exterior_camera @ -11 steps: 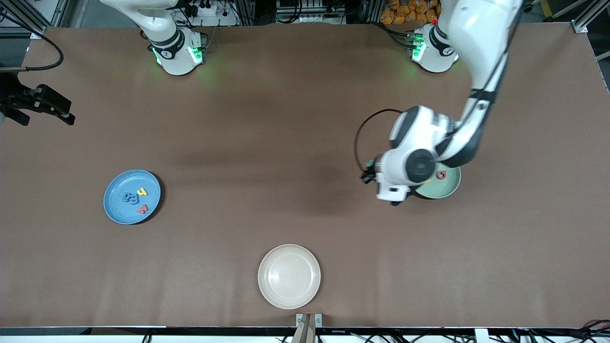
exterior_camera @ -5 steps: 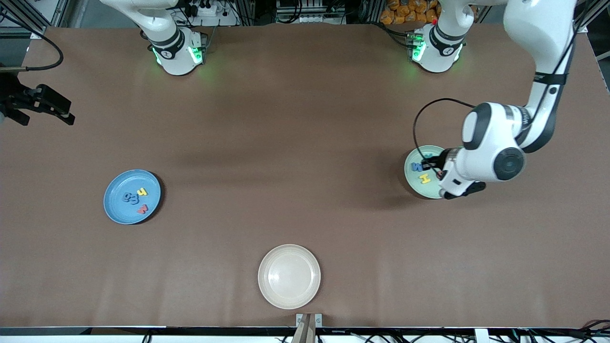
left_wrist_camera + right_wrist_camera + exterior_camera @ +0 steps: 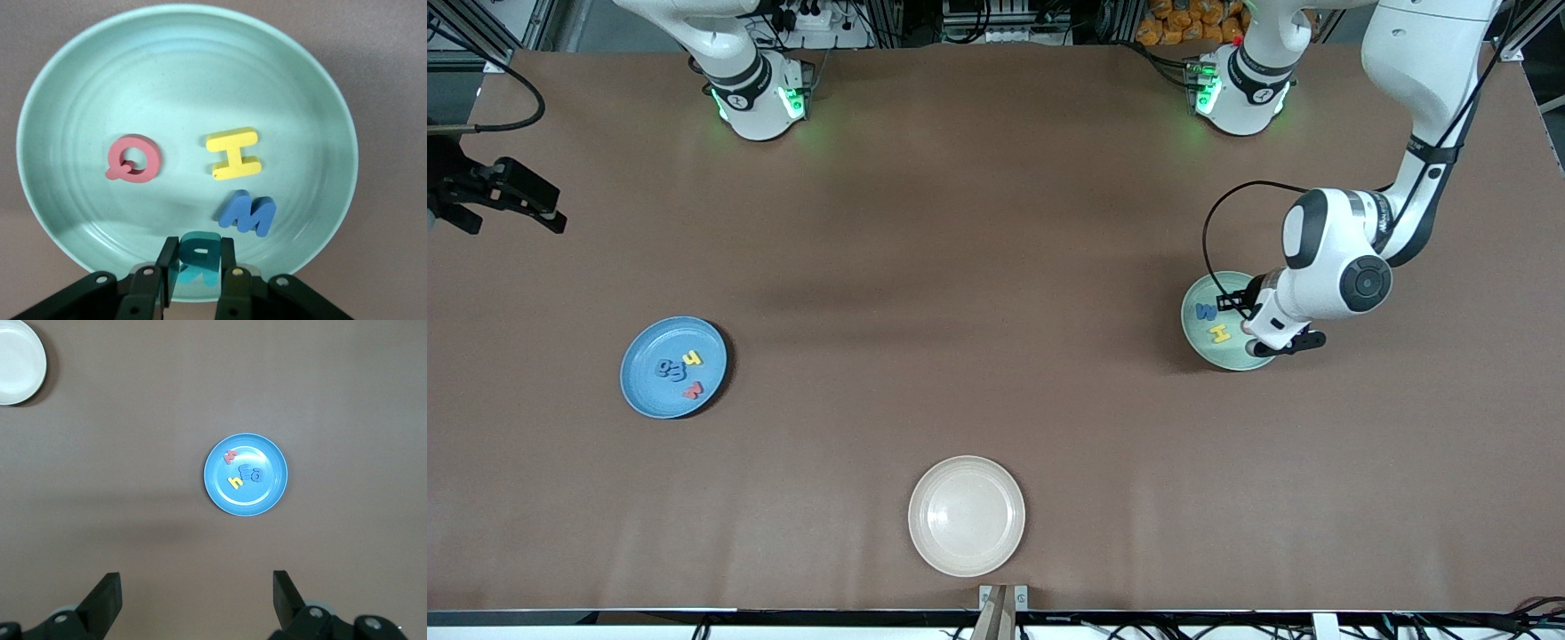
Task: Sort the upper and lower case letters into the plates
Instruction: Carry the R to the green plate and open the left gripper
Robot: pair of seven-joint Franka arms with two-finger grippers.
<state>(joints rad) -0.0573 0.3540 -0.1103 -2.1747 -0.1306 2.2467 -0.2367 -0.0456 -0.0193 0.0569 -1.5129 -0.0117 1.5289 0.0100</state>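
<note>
Teal letter R (image 3: 199,257) clamped in left gripper (image 3: 197,273) jaws, low over mint plate (image 3: 60,100) rim, beside blue M (image 3: 247,213); right gripper (image 3: 197,600) waiting, jaws spread wide.

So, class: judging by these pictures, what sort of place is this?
Most likely a robotics lab. Two arms are bolted to a brown-covered table, with cables and aluminium framing along its edge. The left pincer holds a teal letter over a mint green plate; the right pincer waits open.
</note>
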